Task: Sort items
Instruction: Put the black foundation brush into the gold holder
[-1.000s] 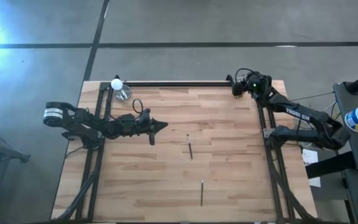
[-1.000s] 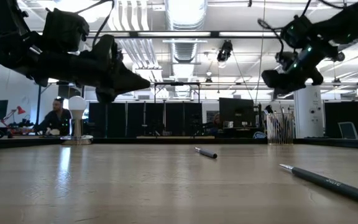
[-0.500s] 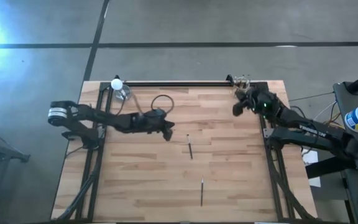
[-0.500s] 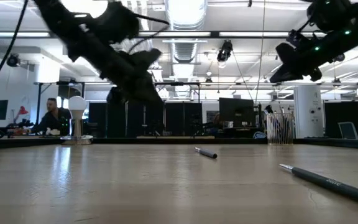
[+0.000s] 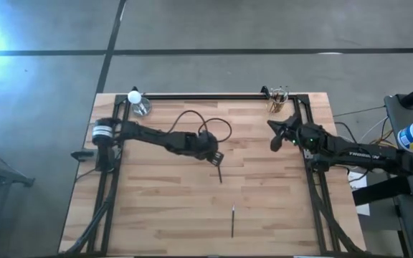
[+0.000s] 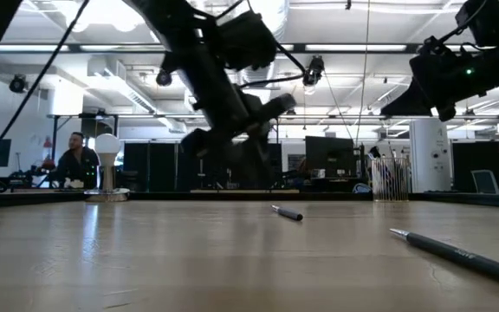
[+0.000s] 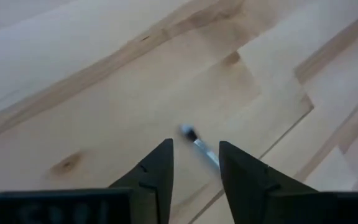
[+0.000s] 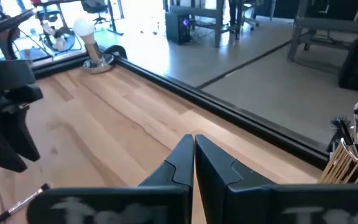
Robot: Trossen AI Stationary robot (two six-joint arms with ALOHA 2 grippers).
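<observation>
High view: left gripper (image 5: 216, 157) is hovering, jaws parted, over the upper tip of a thin dark stick (image 5: 219, 172); pickup step, I judge.
Low view: second stick (image 6: 454, 253), slim and matte, is lying well apart.
Left wrist view: pale-tipped stick sits between the fingers (image 7: 156, 172) (descend, then close).
Right wrist view: right gripper (image 8: 193, 154) is waiting closed, empty, above smooth wooden table (image 8: 123, 134).

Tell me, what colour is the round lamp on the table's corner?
White; the lamp shows best in the low view.
</observation>
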